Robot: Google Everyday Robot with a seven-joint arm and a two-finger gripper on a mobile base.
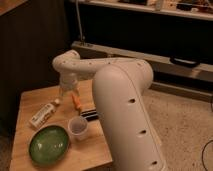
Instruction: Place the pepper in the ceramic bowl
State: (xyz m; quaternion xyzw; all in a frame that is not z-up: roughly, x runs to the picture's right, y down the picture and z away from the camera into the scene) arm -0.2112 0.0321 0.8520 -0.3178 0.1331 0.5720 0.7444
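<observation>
The pepper (76,101) is small, orange-red and tapered, and lies on the wooden table (25,102) near its middle back. The ceramic bowl (49,144) is a wide, glossy green dish at the table's front left, with nothing in it. My gripper (66,91) hangs from the white arm (120,95) just left of and behind the pepper, low over the table. The arm's wrist hides part of it.
A small whitish translucent cup (78,127) stands right of the bowl. A black bar (90,116) lies behind the cup, partly under the arm. A white tube (42,114) lies at the left. The arm's bulk covers the table's right side. A dark shelf unit (150,30) stands behind.
</observation>
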